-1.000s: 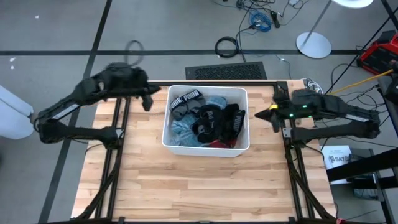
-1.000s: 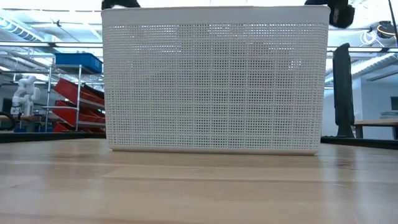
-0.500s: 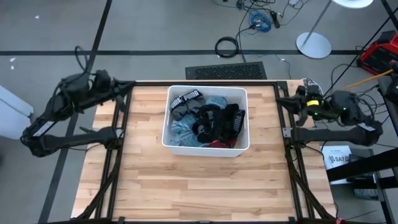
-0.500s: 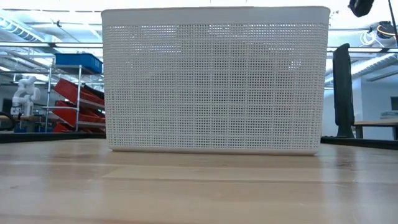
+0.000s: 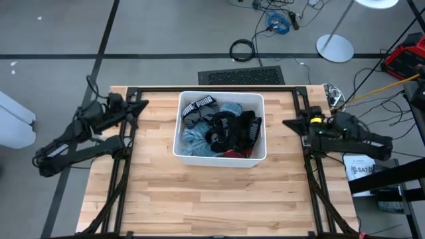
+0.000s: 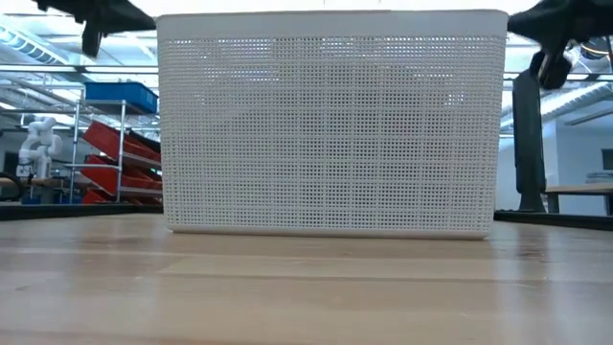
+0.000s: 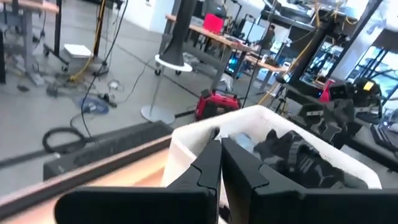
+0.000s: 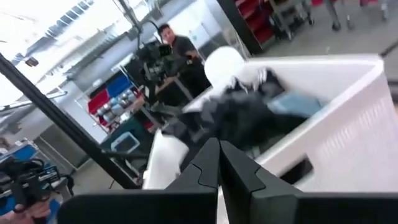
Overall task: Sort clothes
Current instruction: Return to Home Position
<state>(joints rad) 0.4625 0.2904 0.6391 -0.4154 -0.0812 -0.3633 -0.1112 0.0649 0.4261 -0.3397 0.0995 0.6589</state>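
Left gripper (image 5: 141,105), pressed together on nothing, hangs over the wooden table (image 5: 199,199) at its 9 o'clock edge. At centre the clothes (image 5: 222,126) lie heaped inside the white laundry bin (image 5: 199,161), at 3 o'clock from that gripper; the bin's longer side runs 9 to 3. Right gripper (image 5: 289,123), likewise closed and empty, sits at the 3 o'clock edge with the heap at its 9 o'clock, and looks the nearer. The sorting still seems left.
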